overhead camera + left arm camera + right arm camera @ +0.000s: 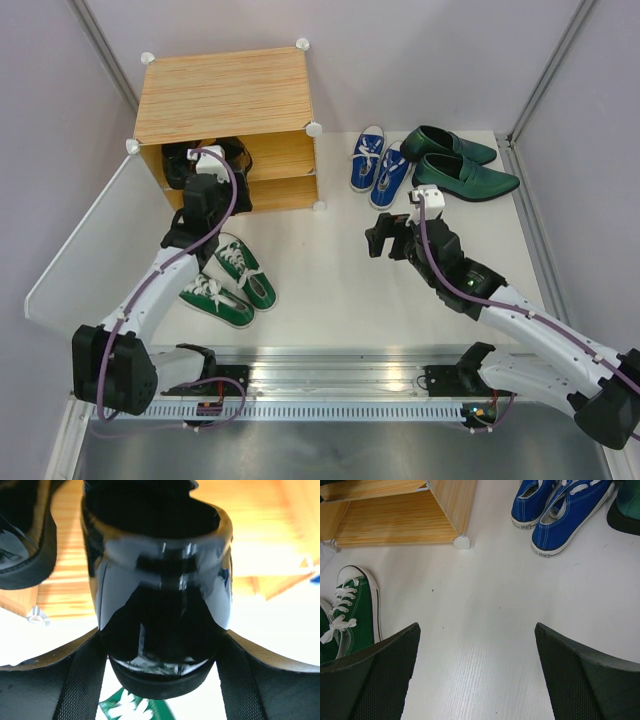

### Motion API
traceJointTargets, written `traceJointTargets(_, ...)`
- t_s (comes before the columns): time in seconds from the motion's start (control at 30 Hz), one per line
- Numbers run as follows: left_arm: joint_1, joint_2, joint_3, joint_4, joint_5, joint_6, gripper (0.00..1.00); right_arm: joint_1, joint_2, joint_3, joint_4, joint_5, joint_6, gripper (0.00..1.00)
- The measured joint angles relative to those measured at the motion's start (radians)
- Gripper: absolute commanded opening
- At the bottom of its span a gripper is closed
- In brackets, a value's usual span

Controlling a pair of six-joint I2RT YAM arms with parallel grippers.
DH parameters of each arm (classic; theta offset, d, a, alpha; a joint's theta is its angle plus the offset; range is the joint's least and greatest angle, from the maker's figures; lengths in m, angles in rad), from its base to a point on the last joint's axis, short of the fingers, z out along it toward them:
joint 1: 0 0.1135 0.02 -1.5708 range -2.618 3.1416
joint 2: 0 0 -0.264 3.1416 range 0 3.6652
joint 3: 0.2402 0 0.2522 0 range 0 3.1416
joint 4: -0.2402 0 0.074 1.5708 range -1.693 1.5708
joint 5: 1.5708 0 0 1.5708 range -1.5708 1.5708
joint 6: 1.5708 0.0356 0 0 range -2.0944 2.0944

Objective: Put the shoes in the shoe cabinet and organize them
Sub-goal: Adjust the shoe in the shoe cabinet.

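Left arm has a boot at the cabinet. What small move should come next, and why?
Probably ease the black boot slightly deeper into the shoe cabinet, then open the jaws: the left gripper clamps it at the opening, and its mate already sits inside beside it.

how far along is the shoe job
Done: one black boot looks shelved in the cabinet. In hand: the left gripper holds the second boot there. Left: green sneakers, blue sneakers and loafers are on the table; right gripper open, empty.
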Motion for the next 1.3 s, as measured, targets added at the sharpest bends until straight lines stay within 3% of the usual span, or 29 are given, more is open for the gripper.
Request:
traceJointTargets(0.43, 0.153, -0.005, 0.003, -0.086, 0.24, 0.108, 0.33, 0.0, -0.028, -0.005, 0.008, -0.008, 0.0, 0.98)
traceJointTargets(0.67, 0.17, 0.022, 0.004, -0.034, 0.248, 0.116, 0.17, 0.0, -0.03, -0.006, 0.016, -0.008, 0.0, 0.98)
traceJointTargets(0.8, 0.171, 0.058, 0.005, 0.018, 0.231, 0.116, 0.13, 0.0, -0.03, -0.008, 0.017, -0.007, 0.0, 0.98)
traceJointTargets(1.3, 0.207, 0.198, 0.058, 0.171, 0.218, 0.143, 0.13, 0.0, -0.03, -0.016, 0.031, 0.002, -0.002, 0.98)
